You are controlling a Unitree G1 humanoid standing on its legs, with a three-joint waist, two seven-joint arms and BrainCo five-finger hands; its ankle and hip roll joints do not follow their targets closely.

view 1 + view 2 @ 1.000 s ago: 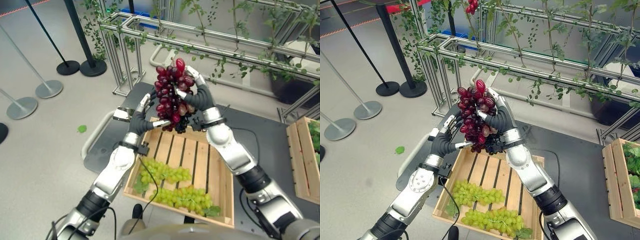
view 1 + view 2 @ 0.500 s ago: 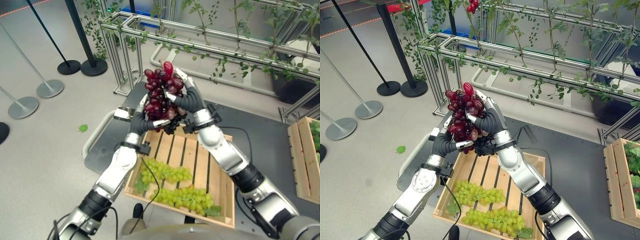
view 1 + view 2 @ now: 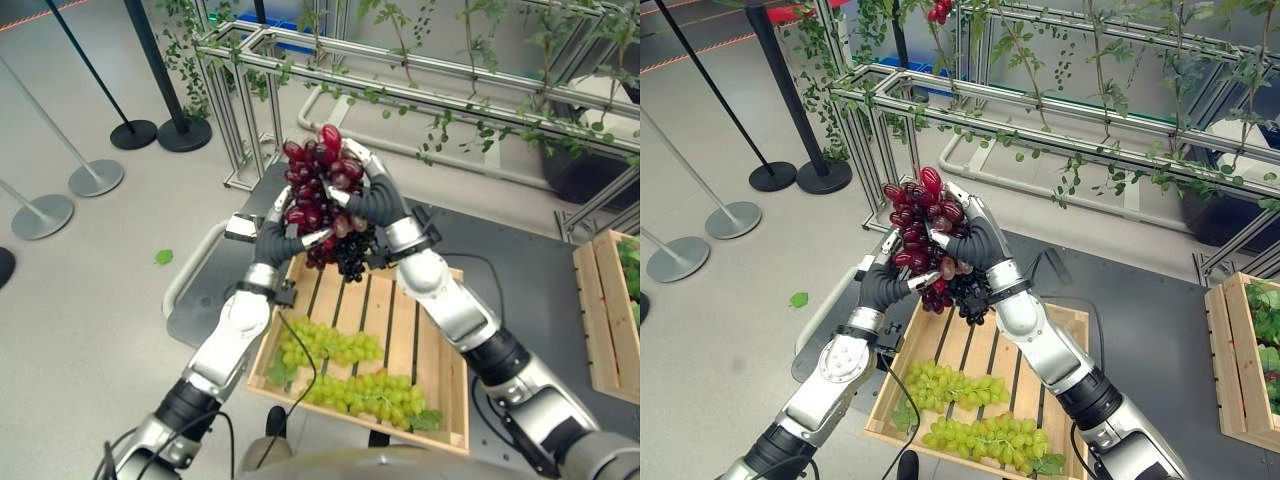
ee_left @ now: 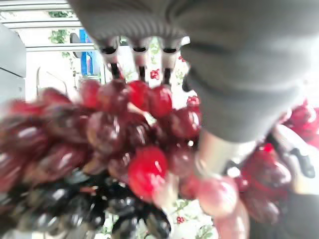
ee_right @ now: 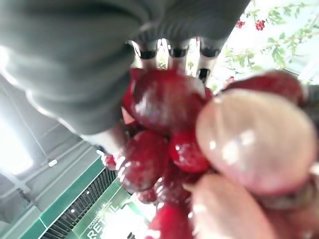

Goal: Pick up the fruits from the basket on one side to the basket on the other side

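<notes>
Red grapes (image 3: 318, 195) held above crate (image 3: 455, 385) rim.

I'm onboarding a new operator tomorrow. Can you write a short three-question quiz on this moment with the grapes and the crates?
1. True or false: both hands are closed around the red grape bunch.
2. What lies in the wooden crate under the arms? A) green grapes B) apples C) nothing
3. Fill in: the red bunch is held ___ the crate, touching none of its slats.

Key
1. False: the right hand grips it, and the left hand is still closing.
2. A: two bunches of green grapes lie on the slats.
3. Above.
</notes>
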